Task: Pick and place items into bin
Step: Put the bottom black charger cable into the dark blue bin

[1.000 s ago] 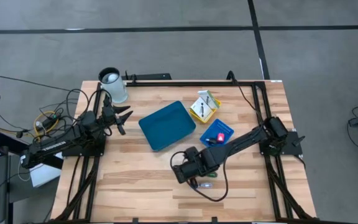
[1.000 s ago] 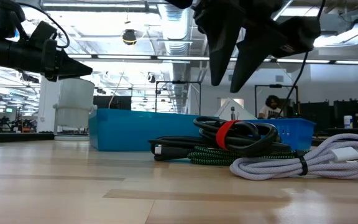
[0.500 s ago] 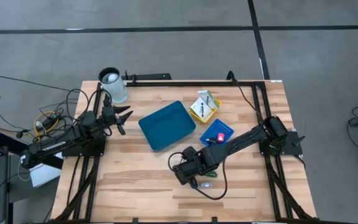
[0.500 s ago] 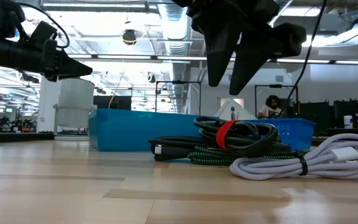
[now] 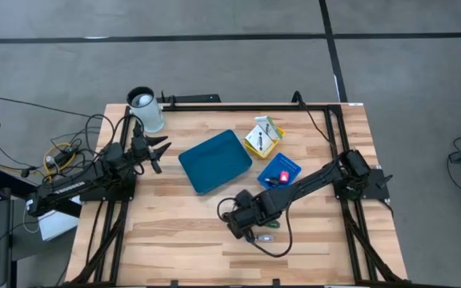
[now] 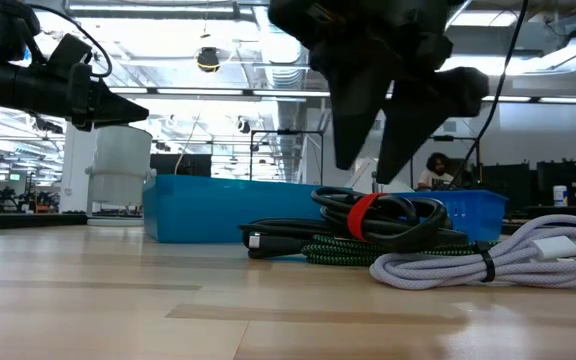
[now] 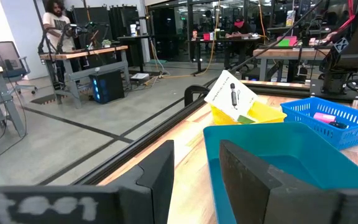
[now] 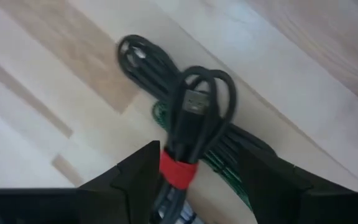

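My right gripper (image 5: 235, 223) is open and points down over a pile of coiled cables (image 5: 262, 233) near the table's front middle. Its fingers straddle a black cable bundle (image 8: 191, 115) tied with a red strap (image 8: 178, 170), just above it, with no touch that I can see. A green cable (image 6: 358, 250) and a white cable (image 6: 508, 255) lie against the bundle. My left gripper (image 5: 158, 152) is open and empty, hovering left of the blue bin (image 5: 214, 162). A white packet (image 5: 261, 132) leans in a yellow box. A pink-red piece (image 5: 283, 175) lies in a blue basket.
A white cylinder (image 5: 146, 110) stands at the far left corner. The yellow box (image 7: 253, 113) and the blue mesh basket (image 7: 328, 118) stand right of the bin. Black frame rails run along the table's edges. Bare wood lies at the near left.
My right gripper has come down toward the black cable bundle, still open. The cables have stayed where they were.
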Controlling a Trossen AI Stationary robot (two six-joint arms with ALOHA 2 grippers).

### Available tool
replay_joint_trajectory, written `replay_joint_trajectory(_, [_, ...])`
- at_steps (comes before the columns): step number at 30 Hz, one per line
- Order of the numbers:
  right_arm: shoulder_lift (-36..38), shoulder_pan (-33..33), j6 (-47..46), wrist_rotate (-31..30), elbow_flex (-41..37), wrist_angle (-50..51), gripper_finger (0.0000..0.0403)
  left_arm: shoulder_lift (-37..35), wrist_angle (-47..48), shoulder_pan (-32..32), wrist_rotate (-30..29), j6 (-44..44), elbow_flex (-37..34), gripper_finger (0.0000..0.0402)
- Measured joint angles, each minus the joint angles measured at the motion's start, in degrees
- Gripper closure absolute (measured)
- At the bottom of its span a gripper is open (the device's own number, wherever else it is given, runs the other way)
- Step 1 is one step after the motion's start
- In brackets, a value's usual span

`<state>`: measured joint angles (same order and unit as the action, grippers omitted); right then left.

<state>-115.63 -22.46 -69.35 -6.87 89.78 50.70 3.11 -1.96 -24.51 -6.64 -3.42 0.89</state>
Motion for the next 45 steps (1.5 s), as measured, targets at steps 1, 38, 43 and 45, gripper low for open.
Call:
replay_joint_trajectory(1, [0.0,0.1,0.7,0.0,0.0,-0.7,0.0195,0.0,0.0,0.0,0.0,0.0,0.0,0.0282])
replay_joint_trajectory(38, [0.0,0.9,1.8,2.4,-3.8,-6.7,0.0221,0.0,0.0,0.0,0.0,0.0,0.0,0.0282])
replay_joint_trajectory(43, [0.0,0.9,1.9,2.4,-3.8,-6.7,0.0231,0.0,0.0,0.0,0.0,0.0,0.0,0.0282])
replay_joint_trajectory(45, [0.0,1.0,1.9,2.4,-3.8,-6.6,0.0234,0.0,0.0,0.0,0.0,0.0,0.0,0.0282])
